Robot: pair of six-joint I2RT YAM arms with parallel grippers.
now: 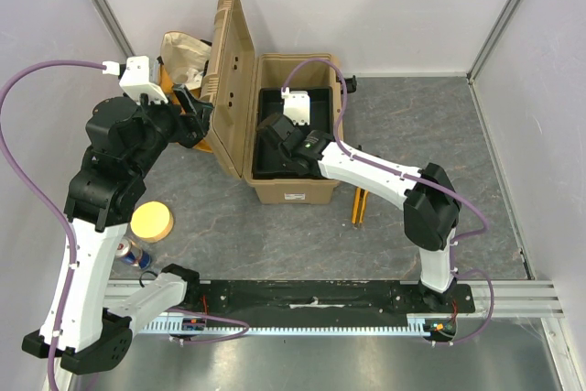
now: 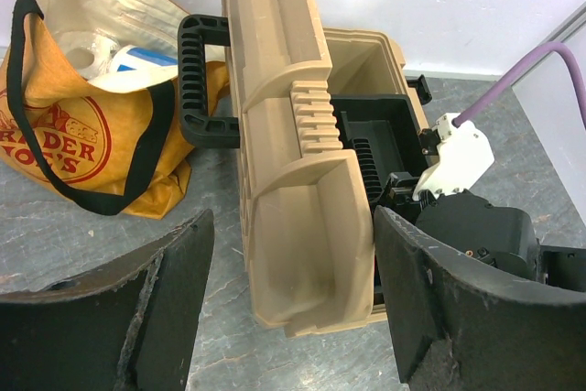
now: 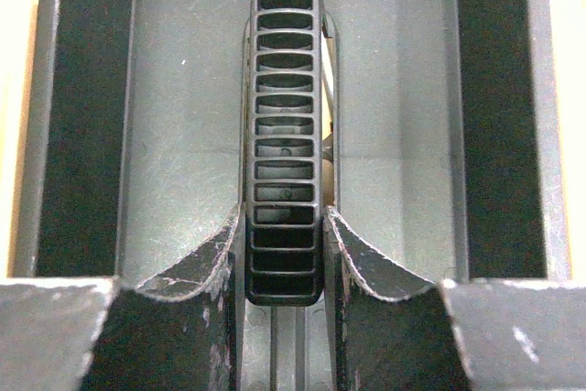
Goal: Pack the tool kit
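Observation:
The tan ribbed toolbox (image 1: pixel 291 191) stands open, its lid (image 1: pixel 233 89) upright on the left. My right gripper (image 1: pixel 279 148) reaches down into the box and is shut on the slotted black handle (image 3: pixel 284 116) of the inner tray (image 3: pixel 174 135); both fingers press its sides in the right wrist view (image 3: pixel 284 217). My left gripper (image 1: pixel 197 121) is open and empty beside the lid's outer face. In the left wrist view (image 2: pixel 293 217) the lid's near end (image 2: pixel 302 254) shows between the spread fingers, not touched. The box's black carry handle (image 2: pixel 197 80) sticks out of the lid.
An orange-yellow cloth bag (image 1: pixel 183 57) sits behind the lid, also in the left wrist view (image 2: pixel 82 125). A yellow and black hand tool (image 1: pixel 358 206) lies on the table right of the box. A yellow disc (image 1: pixel 151 221) and a can (image 1: pixel 135 251) lie near my left arm.

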